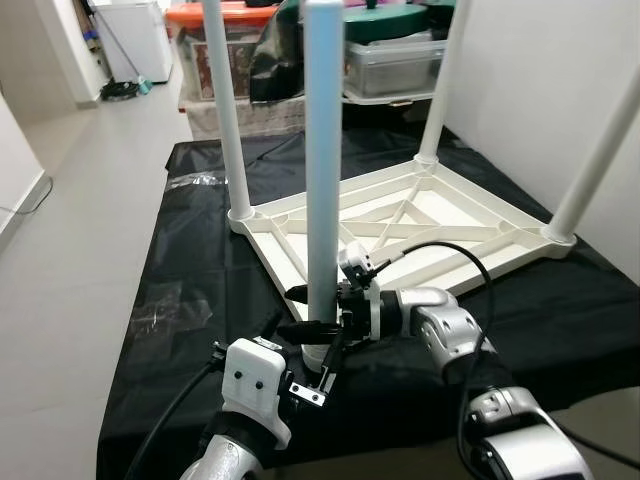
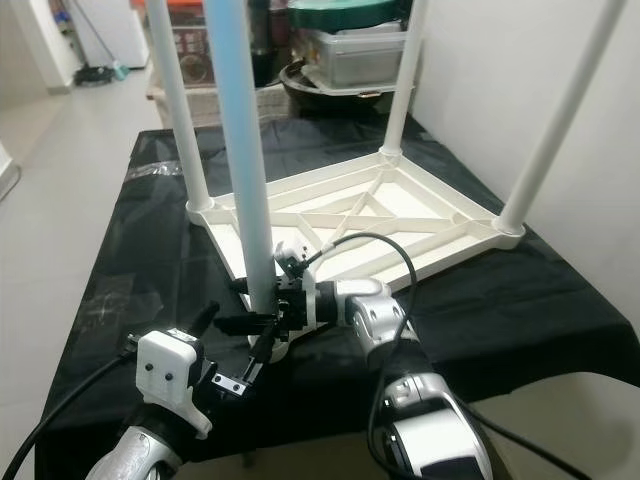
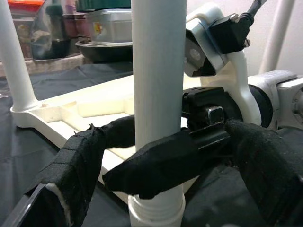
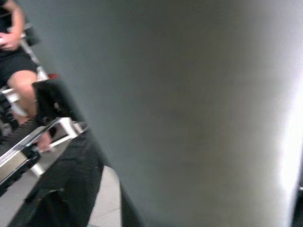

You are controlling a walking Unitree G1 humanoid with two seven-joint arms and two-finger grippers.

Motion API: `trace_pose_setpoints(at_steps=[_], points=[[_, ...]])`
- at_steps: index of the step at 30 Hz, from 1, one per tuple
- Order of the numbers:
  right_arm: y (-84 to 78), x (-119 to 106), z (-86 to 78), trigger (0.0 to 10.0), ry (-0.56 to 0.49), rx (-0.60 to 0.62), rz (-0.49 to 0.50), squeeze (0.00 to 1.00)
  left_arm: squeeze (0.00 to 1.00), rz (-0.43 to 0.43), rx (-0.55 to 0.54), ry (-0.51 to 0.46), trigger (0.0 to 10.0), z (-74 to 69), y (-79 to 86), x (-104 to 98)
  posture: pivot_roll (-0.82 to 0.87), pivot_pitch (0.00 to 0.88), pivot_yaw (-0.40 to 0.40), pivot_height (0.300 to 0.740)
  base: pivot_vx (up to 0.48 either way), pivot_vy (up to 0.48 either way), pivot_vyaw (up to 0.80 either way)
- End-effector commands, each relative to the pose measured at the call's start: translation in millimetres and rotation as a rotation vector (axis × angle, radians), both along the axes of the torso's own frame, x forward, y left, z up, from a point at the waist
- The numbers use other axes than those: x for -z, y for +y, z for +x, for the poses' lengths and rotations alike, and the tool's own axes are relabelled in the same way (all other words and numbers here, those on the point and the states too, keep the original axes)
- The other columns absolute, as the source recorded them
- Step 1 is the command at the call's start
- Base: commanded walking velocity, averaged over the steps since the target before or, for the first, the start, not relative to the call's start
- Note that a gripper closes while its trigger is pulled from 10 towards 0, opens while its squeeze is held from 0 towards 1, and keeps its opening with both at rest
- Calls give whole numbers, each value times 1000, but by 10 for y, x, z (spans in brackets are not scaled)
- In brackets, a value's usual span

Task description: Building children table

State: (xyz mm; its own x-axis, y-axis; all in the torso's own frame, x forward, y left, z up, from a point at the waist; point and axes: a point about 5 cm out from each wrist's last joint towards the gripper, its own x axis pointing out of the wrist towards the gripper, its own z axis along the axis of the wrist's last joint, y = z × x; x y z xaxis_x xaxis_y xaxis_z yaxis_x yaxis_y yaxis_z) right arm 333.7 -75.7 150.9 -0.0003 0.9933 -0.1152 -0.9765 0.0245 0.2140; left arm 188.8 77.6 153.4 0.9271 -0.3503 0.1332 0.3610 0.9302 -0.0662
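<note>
We see only the right gripper clamped on the near table leg (image 1: 323,150): right gripper (image 1: 312,310) firmly, left gripper (image 3: 142,161) still open.

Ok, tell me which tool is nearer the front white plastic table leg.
Right. The right tool clamps the front white plastic table leg near its base; the left tool sits just below, beside the base.

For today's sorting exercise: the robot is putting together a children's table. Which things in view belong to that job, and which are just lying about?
Part of the job:
upturned white tabletop
near leg, which the right gripper grips
three other fitted legs
left gripper, by the leg's base

Lying about:
storage boxes
black cloth
white appliance
</note>
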Motion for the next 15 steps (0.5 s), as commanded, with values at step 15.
trace_pose_setpoints(at_steps=[15], points=[[-1,68,271,0,-108,684,-26,0,0,2,-3,10,10000,-9,2,21,89,0,-20,740,0,0,0]])
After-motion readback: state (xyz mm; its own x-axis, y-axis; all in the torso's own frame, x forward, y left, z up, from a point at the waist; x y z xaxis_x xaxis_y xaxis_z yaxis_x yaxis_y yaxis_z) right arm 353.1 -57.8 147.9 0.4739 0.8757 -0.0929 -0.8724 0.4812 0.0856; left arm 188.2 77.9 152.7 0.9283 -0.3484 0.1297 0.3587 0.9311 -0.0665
